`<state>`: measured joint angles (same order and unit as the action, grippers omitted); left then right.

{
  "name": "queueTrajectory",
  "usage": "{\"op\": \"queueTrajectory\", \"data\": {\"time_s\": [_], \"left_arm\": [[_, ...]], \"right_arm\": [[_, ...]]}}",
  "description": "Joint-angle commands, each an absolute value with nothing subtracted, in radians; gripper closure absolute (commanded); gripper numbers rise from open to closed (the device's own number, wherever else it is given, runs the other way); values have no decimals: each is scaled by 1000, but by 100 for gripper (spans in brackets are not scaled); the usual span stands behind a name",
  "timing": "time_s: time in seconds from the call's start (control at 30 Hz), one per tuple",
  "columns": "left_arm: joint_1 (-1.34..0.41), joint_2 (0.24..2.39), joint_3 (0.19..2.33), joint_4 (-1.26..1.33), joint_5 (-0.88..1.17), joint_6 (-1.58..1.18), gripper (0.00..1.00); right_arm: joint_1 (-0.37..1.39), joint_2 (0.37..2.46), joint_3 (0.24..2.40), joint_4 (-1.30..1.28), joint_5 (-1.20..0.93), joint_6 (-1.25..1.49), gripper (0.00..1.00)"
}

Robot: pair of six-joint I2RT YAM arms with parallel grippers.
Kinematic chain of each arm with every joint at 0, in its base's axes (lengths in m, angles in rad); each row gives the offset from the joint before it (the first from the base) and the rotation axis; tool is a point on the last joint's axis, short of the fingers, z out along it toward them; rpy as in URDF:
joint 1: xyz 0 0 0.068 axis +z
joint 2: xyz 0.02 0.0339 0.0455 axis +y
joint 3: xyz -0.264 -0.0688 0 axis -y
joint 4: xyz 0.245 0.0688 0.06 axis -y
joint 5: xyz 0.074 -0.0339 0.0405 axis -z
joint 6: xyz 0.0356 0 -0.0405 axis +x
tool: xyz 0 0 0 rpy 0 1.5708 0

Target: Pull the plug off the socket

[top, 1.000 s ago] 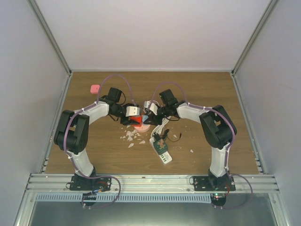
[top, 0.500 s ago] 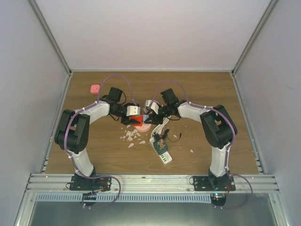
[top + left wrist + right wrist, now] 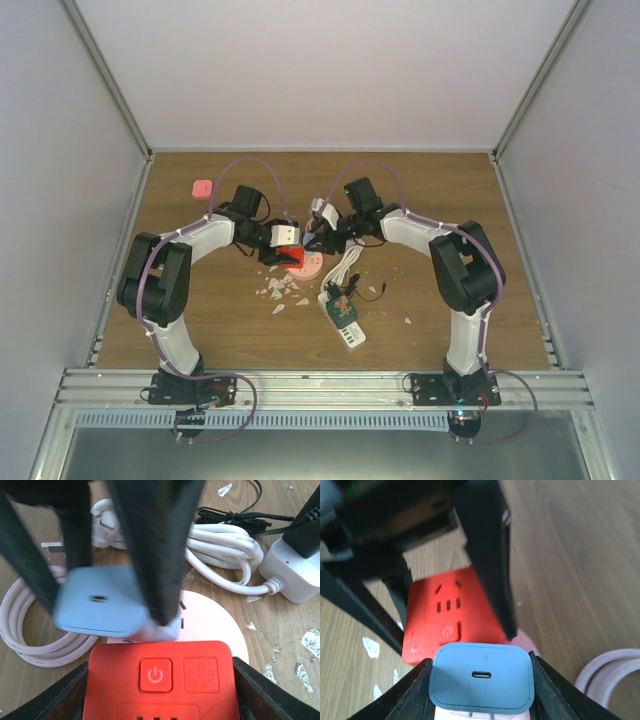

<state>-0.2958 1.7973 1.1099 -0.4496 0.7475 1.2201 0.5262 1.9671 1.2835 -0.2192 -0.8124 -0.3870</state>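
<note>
one pale-blue plug, rounded, usb-c slot

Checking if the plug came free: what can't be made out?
Light-blue square plastic plug, pins: right wrist view, cut by bottom edge; left wrist view, blurred.
Red square plastic socket, near half: left wrist view, cut off below.
Plug-to-socket gap: top view, too small, under left claw and right claw.
</note>
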Motion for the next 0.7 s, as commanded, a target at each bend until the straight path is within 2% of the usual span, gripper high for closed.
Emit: {"op": "queueTrajectory", "data": {"time_s": [0.0, 0.13, 0.3, 0.4, 0.53, 0.67], "left_arm": [[-314, 1881, 1065, -475, 533, 1243, 68], [-312, 1879, 1070, -480, 536, 1241, 68], [-291, 1871, 1107, -497, 578, 1217, 64], [-263, 1847, 1157, -529, 667, 1171, 52], [-228, 1804, 1216, -554, 771, 1118, 32], [-212, 1776, 1263, -549, 813, 1037, 20]], "right_arm": [[527, 1943, 1362, -138, -916, -311, 69], [528, 1917, 1349, -157, -869, -367, 69], [520, 1905, 1327, -163, -839, -394, 69], [501, 1904, 1325, -160, -842, -385, 69], [481, 1883, 1329, -147, -868, -360, 69], [465, 1854, 1326, -124, -897, -324, 69]]}}
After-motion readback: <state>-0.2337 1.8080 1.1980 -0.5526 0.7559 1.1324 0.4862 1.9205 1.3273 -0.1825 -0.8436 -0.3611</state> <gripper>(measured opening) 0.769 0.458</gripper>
